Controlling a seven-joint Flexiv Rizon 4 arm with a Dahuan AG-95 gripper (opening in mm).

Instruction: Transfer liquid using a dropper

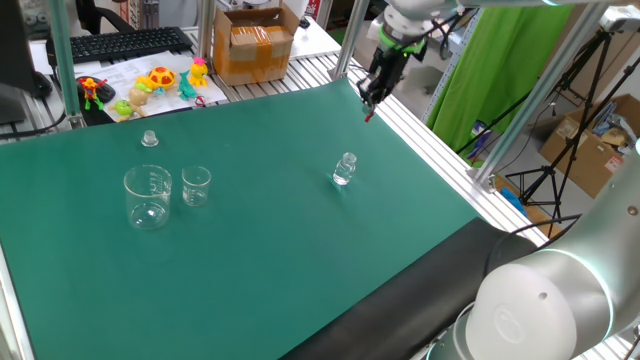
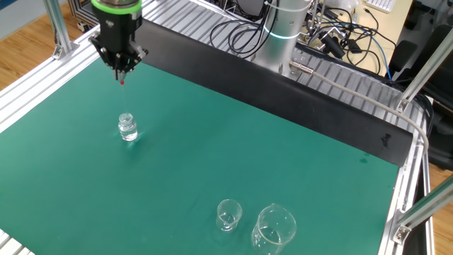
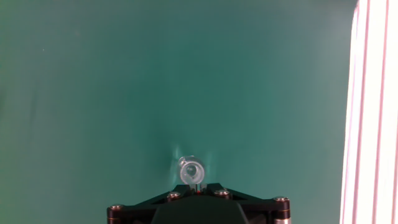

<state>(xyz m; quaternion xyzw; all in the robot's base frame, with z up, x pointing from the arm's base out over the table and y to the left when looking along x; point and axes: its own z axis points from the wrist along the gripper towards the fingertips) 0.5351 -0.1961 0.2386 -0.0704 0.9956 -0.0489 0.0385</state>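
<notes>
My gripper [image 1: 368, 108] hangs high over the far right part of the green mat [image 1: 300, 250]. It also shows in the other fixed view [image 2: 122, 75]. Its jaws are closed on the dropper [image 1: 369, 117], of which only a bit of red bulb shows at the fingertips [image 2: 122, 83]; the clear tube is too thin to make out. The small clear bottle [image 1: 345, 169] stands upright on the mat below the gripper [image 2: 127, 127]. In the hand view it lies just ahead of the gripper [image 3: 198, 185], seen from above [image 3: 191, 169]. A small beaker [image 1: 196, 186] and a large beaker [image 1: 148, 196] stand at the left.
A small clear cap [image 1: 150, 138] sits behind the beakers. A cardboard box [image 1: 255, 42], toys [image 1: 160, 82] and a keyboard [image 1: 120, 43] lie beyond the mat's far edge. An aluminium rail [image 3: 373, 112] borders the mat on the gripper's side. Cables [image 2: 340, 35] lie behind the arm's base.
</notes>
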